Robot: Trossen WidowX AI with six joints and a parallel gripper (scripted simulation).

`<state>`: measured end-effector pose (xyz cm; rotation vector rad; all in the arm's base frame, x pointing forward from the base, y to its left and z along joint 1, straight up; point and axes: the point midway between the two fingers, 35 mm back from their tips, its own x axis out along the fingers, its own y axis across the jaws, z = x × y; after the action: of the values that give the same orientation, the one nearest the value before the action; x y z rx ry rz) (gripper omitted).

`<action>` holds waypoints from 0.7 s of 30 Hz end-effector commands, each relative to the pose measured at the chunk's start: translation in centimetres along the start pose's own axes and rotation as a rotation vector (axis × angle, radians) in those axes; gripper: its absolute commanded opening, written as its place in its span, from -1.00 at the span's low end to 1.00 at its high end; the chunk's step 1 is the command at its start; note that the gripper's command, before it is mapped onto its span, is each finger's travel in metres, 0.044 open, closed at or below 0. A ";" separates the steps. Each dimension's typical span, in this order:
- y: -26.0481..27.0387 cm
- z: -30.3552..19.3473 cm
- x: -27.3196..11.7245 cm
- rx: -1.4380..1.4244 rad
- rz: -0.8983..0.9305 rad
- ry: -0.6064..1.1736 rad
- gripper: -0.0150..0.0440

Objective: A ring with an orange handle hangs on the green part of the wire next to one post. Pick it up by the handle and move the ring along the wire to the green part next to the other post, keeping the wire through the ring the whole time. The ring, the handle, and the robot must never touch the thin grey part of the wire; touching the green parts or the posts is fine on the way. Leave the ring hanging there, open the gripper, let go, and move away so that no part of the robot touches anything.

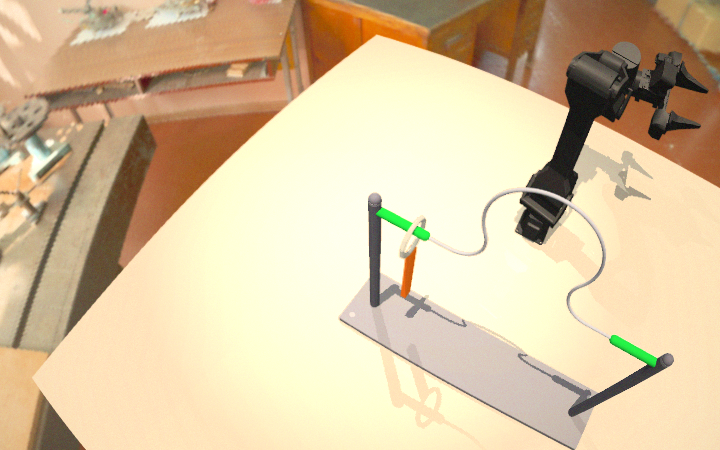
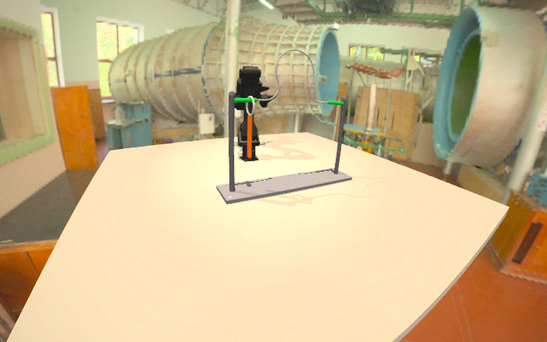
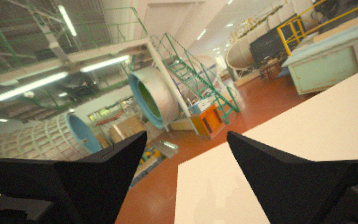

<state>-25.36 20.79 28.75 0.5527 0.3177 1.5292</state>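
the ring (image 1: 404,246) (image 2: 247,111) hangs on the left green part (image 1: 393,219) (image 2: 241,100). the end effector (image 1: 704,108) (image 3: 187,135) is released and well apart; next, probably approach the orange handle (image 1: 408,272) (image 2: 249,136).

The arm (image 1: 574,137) (image 2: 248,123) is black with blocky joints; its end effector (image 1: 704,108) (image 2: 269,93) (image 3: 187,135) has tapered fingers, screws perhaps too small to see.
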 end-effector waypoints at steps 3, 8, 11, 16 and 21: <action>-0.1 0.1 0.4 -0.019 -0.004 -0.009 0.60; -1.4 0.9 2.9 -0.102 -0.031 -0.056 0.15; -2.7 1.4 4.7 -0.144 -0.057 -0.089 0.05; -5.3 2.4 7.6 -0.215 -0.102 -0.137 0.05; -8.1 3.6 10.1 -0.287 -0.146 -0.176 0.05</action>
<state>-18.08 29.34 29.22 0.4570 0.0487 1.3713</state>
